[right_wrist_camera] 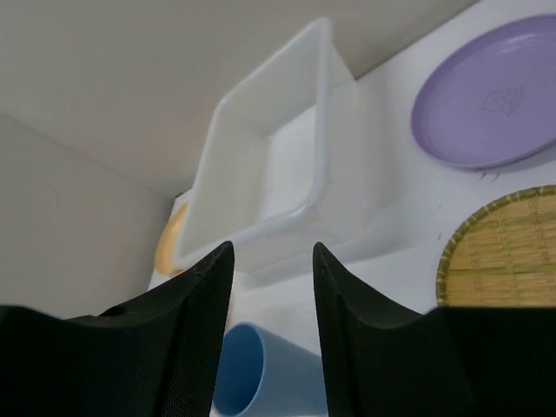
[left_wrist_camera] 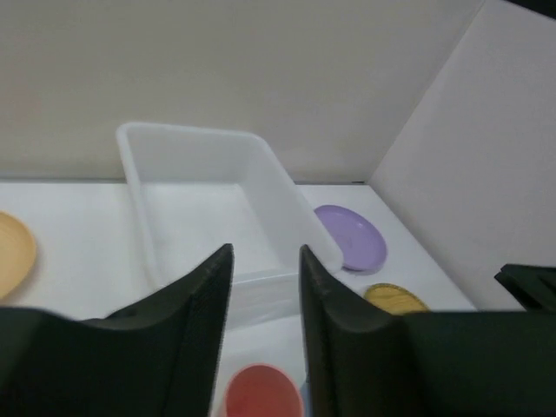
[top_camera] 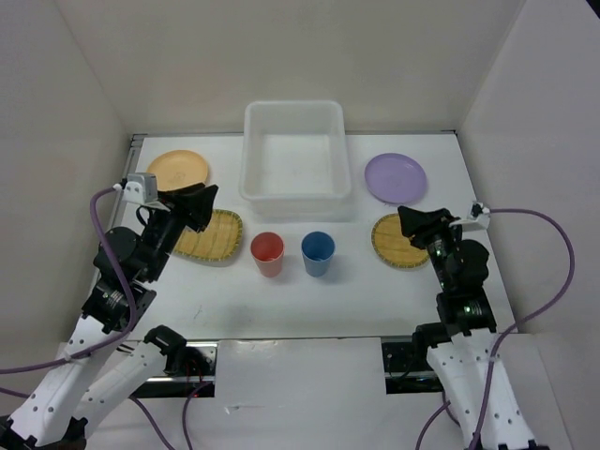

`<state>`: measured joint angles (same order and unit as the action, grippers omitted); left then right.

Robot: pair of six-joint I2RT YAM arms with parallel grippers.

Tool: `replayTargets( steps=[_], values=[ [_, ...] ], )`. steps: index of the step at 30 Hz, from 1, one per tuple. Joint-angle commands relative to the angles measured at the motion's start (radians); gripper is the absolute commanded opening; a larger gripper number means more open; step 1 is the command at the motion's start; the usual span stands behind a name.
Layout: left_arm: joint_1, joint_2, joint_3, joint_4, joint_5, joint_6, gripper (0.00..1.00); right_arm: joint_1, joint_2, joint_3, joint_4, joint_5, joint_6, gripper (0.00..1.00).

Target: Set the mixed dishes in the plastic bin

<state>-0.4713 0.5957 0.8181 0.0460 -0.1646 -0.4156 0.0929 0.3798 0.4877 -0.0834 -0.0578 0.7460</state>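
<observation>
Plastic bin sits at the far middle of the table. It is translucent white, rectangular, with rounded corners and a rolled rim. Nothing is in it, so all 6 dishes are out on the table.

Layout reads as a staged spread, 3 pieces to each arm's side:
- Orange-yellow plate is far left and the lilac plate far right, each just beside the bin. Both are round, smooth and matte.
- Squarish woven tray is near left and the round woven tray near right. Both are yellow with a basket-weave texture and a shallow lip.
- Red cup and blue cup stand upright, mouths up, close together but apart, in front of the bin. Both look like smooth plastic.

Left gripper hovers over the far end of the squarish tray, jaws parted, nothing between them. Right gripper hangs over the far edge of the round tray, also parted and empty. Each wrist camera looks toward the bin.

Judgement: the task is not begun, and each gripper points level, high above the table. The flat trays offer only a thin rim to pinch. The cups give an easier wall to grip.
</observation>
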Motion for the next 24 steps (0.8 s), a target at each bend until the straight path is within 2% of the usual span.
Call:
replayTargets(
  steps=[1,2,3,4,7,8,9,10,12,16,24],
  values=[
    [0.007,0.015,0.061,0.009,-0.010,0.035,0.39,-0.004,0.245,0.043,0.192,0.076,-0.063,0.47],
    [0.007,0.015,0.049,0.020,-0.032,0.035,0.36,-0.013,0.308,0.061,0.233,0.076,-0.072,0.48],
    [0.007,0.015,0.036,0.043,-0.050,0.018,0.34,-0.013,0.374,0.083,0.249,0.087,-0.073,0.60],
    [0.007,0.015,0.027,0.052,-0.062,0.005,0.34,-0.022,0.506,0.142,0.258,0.087,-0.073,0.68],
    [0.016,0.045,0.027,0.063,-0.075,-0.005,0.36,-0.080,0.703,0.286,0.245,0.087,-0.085,0.77],
    [0.016,0.062,0.038,0.052,-0.064,-0.005,0.51,-0.135,0.822,0.314,0.244,0.043,-0.074,0.77],
    [0.016,0.097,0.047,0.052,-0.064,-0.005,0.65,-0.160,0.875,0.349,0.254,0.030,-0.074,0.77],
    [0.016,0.113,0.047,0.052,-0.064,-0.005,0.72,-0.185,0.962,0.362,0.269,0.020,-0.062,0.77],
    [0.016,0.148,0.056,0.039,-0.064,-0.028,0.79,-0.264,1.045,0.412,0.281,-0.017,-0.047,0.77],
    [0.016,0.159,0.056,0.038,-0.042,-0.037,0.82,-0.354,1.241,0.500,0.246,-0.074,-0.034,0.78],
    [0.016,0.188,0.065,-0.008,-0.061,-0.037,0.88,-0.420,1.439,0.629,0.197,-0.114,-0.053,0.78]
  ],
)
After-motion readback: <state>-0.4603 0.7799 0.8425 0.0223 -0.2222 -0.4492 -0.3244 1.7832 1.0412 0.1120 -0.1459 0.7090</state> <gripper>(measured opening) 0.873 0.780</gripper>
